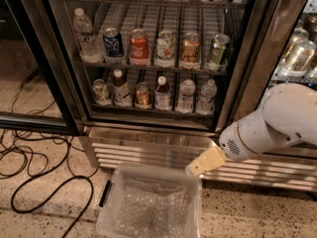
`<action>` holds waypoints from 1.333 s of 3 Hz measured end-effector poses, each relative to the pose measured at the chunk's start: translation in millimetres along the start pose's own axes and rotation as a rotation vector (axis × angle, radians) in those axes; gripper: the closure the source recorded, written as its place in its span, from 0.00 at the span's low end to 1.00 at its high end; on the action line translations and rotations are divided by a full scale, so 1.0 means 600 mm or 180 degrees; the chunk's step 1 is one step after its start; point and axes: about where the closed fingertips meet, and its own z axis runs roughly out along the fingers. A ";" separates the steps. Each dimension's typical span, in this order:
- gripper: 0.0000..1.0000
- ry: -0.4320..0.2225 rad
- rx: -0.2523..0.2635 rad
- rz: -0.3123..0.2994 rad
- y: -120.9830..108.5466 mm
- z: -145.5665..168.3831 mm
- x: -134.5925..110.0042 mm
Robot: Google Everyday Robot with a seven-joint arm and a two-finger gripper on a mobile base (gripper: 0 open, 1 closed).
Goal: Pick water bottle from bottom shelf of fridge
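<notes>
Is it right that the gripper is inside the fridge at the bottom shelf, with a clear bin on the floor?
No. The camera view shows the gripper outside the fridge, low before its base grille, by the clear bin on the floor.

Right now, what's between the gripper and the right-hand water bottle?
Camera view: only the steel sill separates the gripper, before the grille, from that water bottle.

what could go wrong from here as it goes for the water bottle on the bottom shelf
1. The gripper sits low, before the base grille of the fridge and above the clear bin; rising toward the bottom shelf it might clip the shelf's front edge.
2. The water bottle stands close beside a second clear bottle, so a grasp may knock that neighbour over.
</notes>
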 end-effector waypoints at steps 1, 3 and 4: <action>0.00 -0.0021 0.0023 -0.0046 0.008 0.009 0.001; 0.00 -0.0064 0.0394 0.0167 -0.019 0.128 0.008; 0.00 -0.0108 0.0551 0.0398 -0.052 0.170 0.005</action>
